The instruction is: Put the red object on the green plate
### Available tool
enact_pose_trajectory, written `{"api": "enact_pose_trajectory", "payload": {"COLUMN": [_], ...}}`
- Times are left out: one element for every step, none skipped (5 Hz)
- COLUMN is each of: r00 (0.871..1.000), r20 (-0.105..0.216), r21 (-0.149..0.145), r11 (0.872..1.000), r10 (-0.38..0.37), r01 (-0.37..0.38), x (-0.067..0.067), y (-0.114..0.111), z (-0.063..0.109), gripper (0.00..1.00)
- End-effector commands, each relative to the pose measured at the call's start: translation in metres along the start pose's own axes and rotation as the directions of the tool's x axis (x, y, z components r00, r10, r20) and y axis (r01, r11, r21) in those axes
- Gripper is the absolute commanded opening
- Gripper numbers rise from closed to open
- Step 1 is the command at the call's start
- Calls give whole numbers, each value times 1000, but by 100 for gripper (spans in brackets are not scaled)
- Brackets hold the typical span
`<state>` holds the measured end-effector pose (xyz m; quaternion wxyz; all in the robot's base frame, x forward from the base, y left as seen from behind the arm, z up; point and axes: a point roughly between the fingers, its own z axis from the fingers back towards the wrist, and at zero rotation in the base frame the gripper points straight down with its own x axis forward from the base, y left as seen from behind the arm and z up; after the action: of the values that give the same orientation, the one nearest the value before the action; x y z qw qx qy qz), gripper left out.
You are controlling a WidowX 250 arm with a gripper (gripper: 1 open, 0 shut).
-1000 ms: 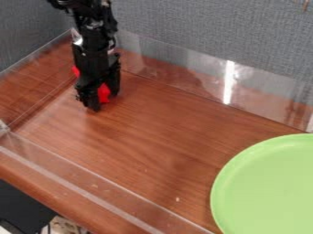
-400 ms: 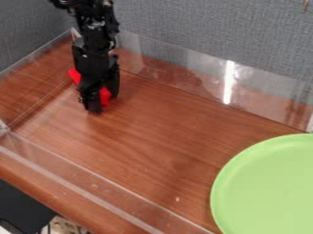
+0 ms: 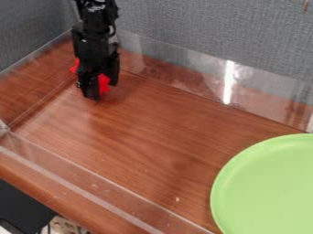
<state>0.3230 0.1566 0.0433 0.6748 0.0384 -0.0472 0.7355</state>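
The gripper (image 3: 94, 84) is at the far left part of the worktop (image 3: 159, 146), reaching down from the top edge of the view on a dark arm (image 3: 94, 23). It is black and points downward, with its fingertips low, close to the wooden surface. The red object (image 3: 104, 83) is right at the gripper: one patch of bright red shows at the fingertips, and a smaller bit of red shows beside the gripper, toward the left edge of the view. The dark parts cover the rest of it, so its full outline is hidden. The jaws appear to stand apart around the red object, though the view is small and dark there; whether they touch it, I cannot tell.

The green plate (image 3: 275, 187) lies at the near right corner of the view, well apart from the gripper and the red object. It is round, plain and light green, and the right and bottom edges of the view cut it off. The worktop is reddish-brown wood with a visible grain. A clear, shiny strip (image 3: 184, 69) runs along its far side, with a bright glare on it, and another clear strip (image 3: 86, 190) runs along the near left side. Behind stands a grey, textured panel (image 3: 232, 32).
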Motion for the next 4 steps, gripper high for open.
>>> {"api": "enact_pose_trajectory", "payload": {"r00": [999,1000,1000,999], "r20": [22,19,18,18], "r21": [-64,-69,-67,-66], "r11": [998,998,998,997], "r10": [28,-2,16,34], "r01": [-27,3,-15,-33], "x": [26,25,27,28], "y": [-5,-5,-2,0], "z": [30,39,41,44], "gripper": [0,0,0,0]}}
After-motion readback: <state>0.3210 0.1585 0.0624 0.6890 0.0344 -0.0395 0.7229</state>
